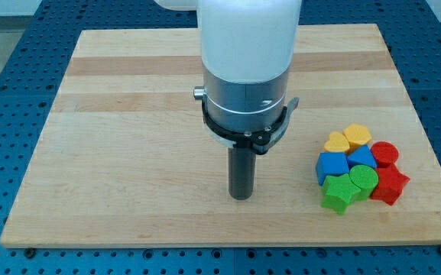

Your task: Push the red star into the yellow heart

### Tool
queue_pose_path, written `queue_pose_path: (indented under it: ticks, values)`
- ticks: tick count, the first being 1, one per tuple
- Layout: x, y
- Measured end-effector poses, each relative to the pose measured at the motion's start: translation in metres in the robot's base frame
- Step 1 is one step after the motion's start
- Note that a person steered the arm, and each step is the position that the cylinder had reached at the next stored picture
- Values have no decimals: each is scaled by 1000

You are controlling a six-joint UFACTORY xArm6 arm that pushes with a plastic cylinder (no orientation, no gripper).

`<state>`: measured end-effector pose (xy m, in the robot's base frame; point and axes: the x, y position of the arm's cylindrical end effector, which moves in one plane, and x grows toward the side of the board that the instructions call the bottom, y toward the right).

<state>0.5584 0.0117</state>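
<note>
The red star [390, 186] lies at the lower right of a tight cluster of blocks near the board's right edge. The yellow heart [357, 136] sits at the top of that cluster, with a blue block [363, 157] and a green round block between them. My tip [241, 196] is on the board left of the cluster, well apart from every block, roughly level with the red star.
The cluster also holds a yellow block [335, 143], a blue cube [332, 166], a red round block and a green star [338, 195]. The wooden board [128, 114] lies on a blue perforated table. The arm's white body [247, 53] hides part of the board's middle top.
</note>
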Motion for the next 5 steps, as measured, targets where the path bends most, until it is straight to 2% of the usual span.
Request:
queue_pose_path:
  ticks: [4, 5]
  values:
    - [-8, 0]
    - [-58, 2]
